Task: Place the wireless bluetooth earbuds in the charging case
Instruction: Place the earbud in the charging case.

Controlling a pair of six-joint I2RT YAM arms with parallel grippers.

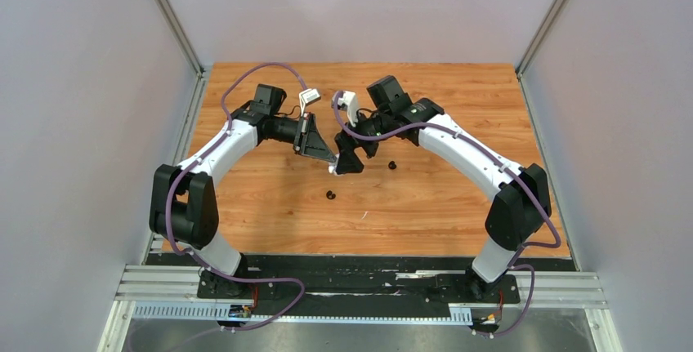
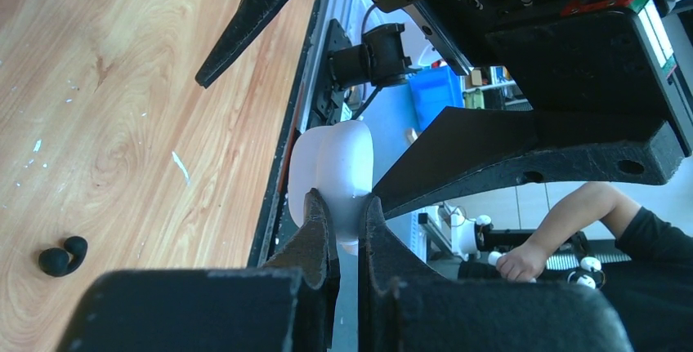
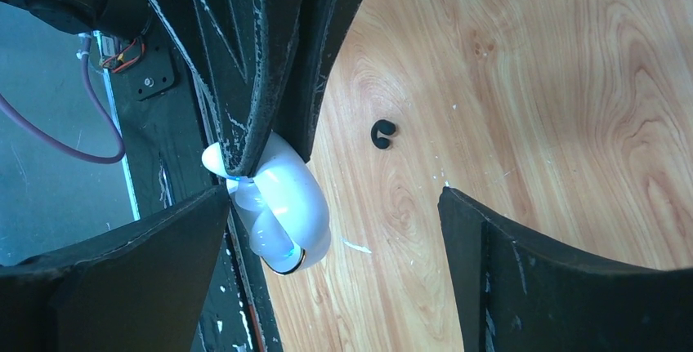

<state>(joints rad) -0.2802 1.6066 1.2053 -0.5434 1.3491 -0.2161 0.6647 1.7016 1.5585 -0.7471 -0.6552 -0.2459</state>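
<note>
My left gripper (image 2: 343, 201) is shut on a glossy white charging case (image 2: 339, 156) and holds it above the wooden table. In the right wrist view the case (image 3: 282, 197) shows a metal hinge rim and sits between the left fingers (image 3: 270, 82). My right gripper (image 3: 335, 195) is open, with its jaws spread wide on either side of the case. In the top view both grippers meet mid-table, the left (image 1: 329, 158) and the right (image 1: 345, 164). One black earbud (image 1: 331, 195) lies near them, another (image 1: 391, 164) to the right. White earbuds are out of view.
Grey walls stand at the left, right and back of the wooden table (image 1: 441, 205). A black rail (image 1: 359, 266) runs along the near edge. A black earbud (image 2: 61, 258) lies on the wood below the left gripper. A person's hand (image 2: 523, 262) shows beyond the table.
</note>
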